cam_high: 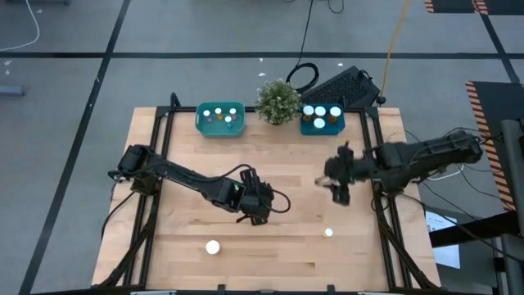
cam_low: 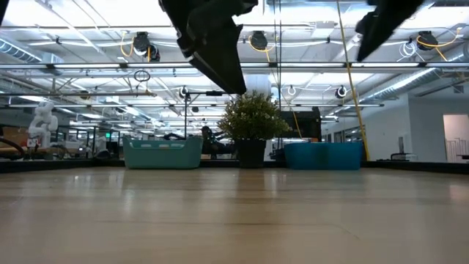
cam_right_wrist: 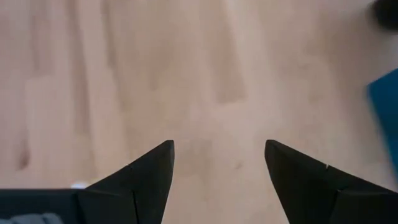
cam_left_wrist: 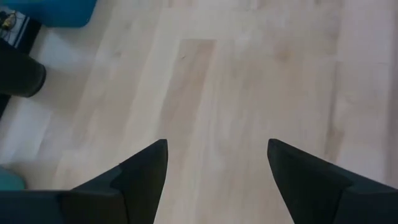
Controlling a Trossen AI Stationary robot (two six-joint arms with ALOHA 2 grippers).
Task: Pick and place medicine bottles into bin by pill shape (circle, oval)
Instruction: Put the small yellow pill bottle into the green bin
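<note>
Two bottles (cam_high: 213, 247) on the table (cam_high: 286, 262), two bins (cam_high: 220, 119) behind.

From my remote station I see a green potted plant (cam_high: 278, 101) at the far edge of the wooden table (cam_high: 270, 254), standing between the two bins. Behind it on the grey floor a black keyboard (cam_high: 346, 85) lies beside a looped black cable (cam_high: 301, 74). A yellow cord (cam_high: 395, 37) runs away across the floor. In the low view, a white humanoid figure (cam_low: 41, 121) stands in the room beyond.
</note>
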